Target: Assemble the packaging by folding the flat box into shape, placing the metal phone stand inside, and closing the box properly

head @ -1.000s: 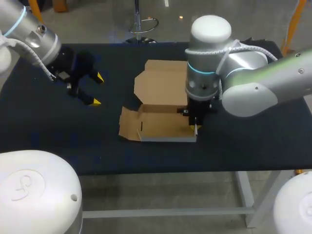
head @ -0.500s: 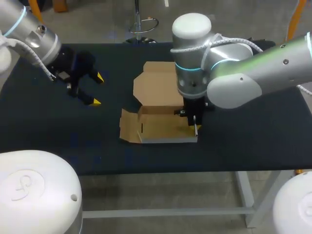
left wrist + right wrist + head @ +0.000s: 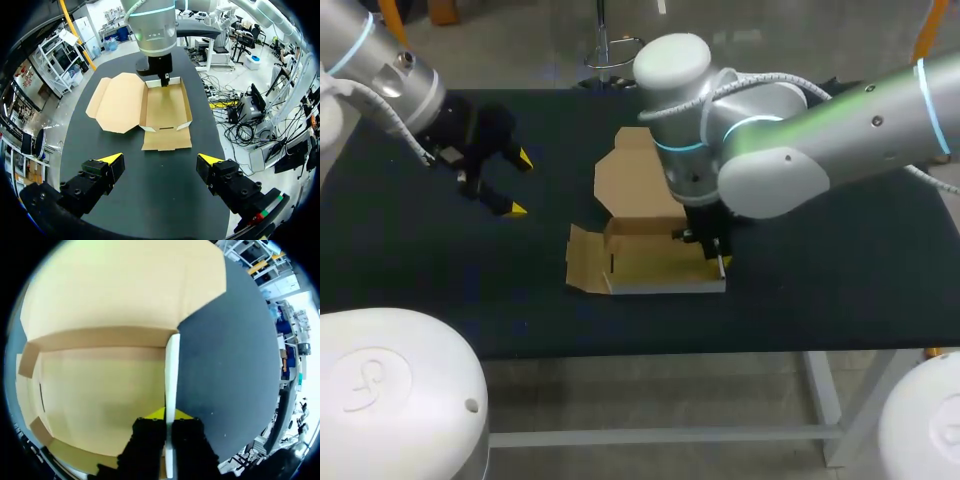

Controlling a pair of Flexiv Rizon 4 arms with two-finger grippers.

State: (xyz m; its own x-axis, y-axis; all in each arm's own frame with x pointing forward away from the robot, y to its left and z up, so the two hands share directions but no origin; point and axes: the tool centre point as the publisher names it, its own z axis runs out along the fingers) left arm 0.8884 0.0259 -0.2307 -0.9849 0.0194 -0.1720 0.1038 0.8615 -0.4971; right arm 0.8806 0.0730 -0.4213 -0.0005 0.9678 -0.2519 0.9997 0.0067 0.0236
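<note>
Box (image 3: 655,262) sits half-formed near the middle of the table (image 3: 440,285), walls raised. Right gripper (image 3: 169,416) is clamped narrowly on the box's right side wall (image 3: 172,375), one finger on each face. Lid flap (image 3: 630,180) lies flat behind. Left gripper (image 3: 160,159) hangs wide apart over the table, holding nothing, well left of the box.

Box (image 3: 632,185) matt brown cardboard; table (image 3: 840,275) matt dark; right arm shell (image 3: 800,150) glossy.
</note>
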